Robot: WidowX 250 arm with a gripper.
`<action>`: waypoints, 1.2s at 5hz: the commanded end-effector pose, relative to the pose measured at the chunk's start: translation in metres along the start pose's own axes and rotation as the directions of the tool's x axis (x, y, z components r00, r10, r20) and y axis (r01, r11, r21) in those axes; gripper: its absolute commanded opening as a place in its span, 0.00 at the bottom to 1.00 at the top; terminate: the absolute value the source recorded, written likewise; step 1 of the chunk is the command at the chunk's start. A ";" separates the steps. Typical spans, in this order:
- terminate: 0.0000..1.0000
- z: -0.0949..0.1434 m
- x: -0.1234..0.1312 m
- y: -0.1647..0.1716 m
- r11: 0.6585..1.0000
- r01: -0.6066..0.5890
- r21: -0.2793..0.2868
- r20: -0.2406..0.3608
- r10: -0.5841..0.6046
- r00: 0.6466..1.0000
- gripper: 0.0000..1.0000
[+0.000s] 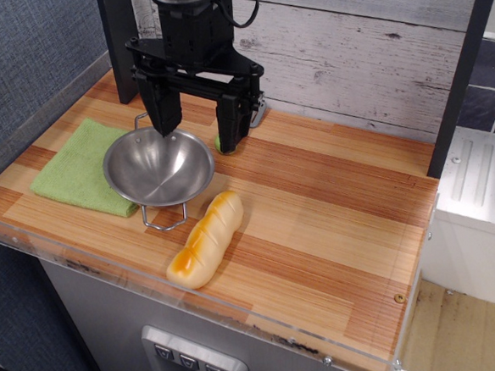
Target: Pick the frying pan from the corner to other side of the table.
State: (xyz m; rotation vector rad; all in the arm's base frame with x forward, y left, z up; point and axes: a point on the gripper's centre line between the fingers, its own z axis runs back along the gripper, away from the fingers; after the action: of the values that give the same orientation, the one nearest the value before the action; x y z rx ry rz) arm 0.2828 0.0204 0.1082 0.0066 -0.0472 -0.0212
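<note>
The frying pan (pixel 159 168) is a shiny steel bowl with wire loop handles at its front and back. It rests on the striped wood table (pixel 334 213), at the left, partly over a green cloth. My black gripper (pixel 198 138) is open and hangs over the pan's far right rim. Its left finger (pixel 164 115) reaches down at the pan's back edge, and its right finger (pixel 230 123) is just outside the pan to the right. I cannot tell whether either finger touches the pan.
A green cloth (pixel 76 168) lies under the pan's left side. A bread loaf (pixel 205 239) lies just in front of the pan, right of centre. A small green-handled grey spatula (pixel 258 113) sits behind the right finger. A clear acrylic edge (pixel 240 318) runs along the front.
</note>
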 end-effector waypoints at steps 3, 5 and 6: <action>0.00 -0.011 -0.003 0.063 0.998 -0.052 0.038 -0.035 0.054 0.998 1.00; 0.00 -0.034 0.001 0.103 0.994 -0.099 0.050 -0.066 0.102 0.993 1.00; 0.00 -0.048 0.008 0.106 0.991 -0.107 0.077 -0.093 0.114 0.989 1.00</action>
State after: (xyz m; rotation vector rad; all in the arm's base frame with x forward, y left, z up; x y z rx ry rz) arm 0.2918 0.1246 0.0475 0.0630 0.0871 0.1023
